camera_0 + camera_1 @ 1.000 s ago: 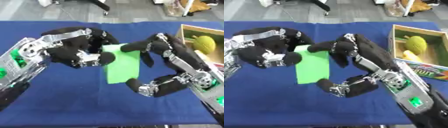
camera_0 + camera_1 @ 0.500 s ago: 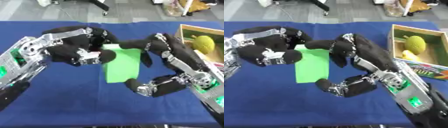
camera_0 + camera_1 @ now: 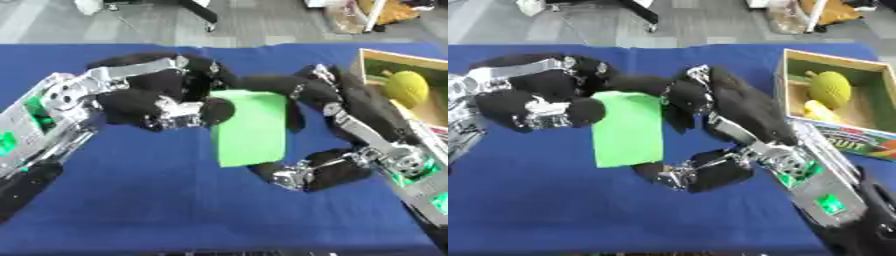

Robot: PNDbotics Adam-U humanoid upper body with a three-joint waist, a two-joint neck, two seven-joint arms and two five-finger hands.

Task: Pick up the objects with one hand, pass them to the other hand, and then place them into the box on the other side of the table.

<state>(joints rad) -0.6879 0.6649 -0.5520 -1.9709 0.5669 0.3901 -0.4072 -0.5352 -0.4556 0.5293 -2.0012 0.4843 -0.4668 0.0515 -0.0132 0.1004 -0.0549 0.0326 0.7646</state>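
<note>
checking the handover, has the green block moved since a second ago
No, hardly at all. The green block sits at the same spot relative to the box and the blue table, between the left hand and right hand.

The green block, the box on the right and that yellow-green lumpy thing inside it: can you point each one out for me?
green block [image 3: 249, 131], left eye view, middle of its flat front face.
box [image 3: 827, 58], right eye view, top of its near rim.
yellow-green lumpy thing [image 3: 830, 89], right eye view, centre of its rounded body.
</note>
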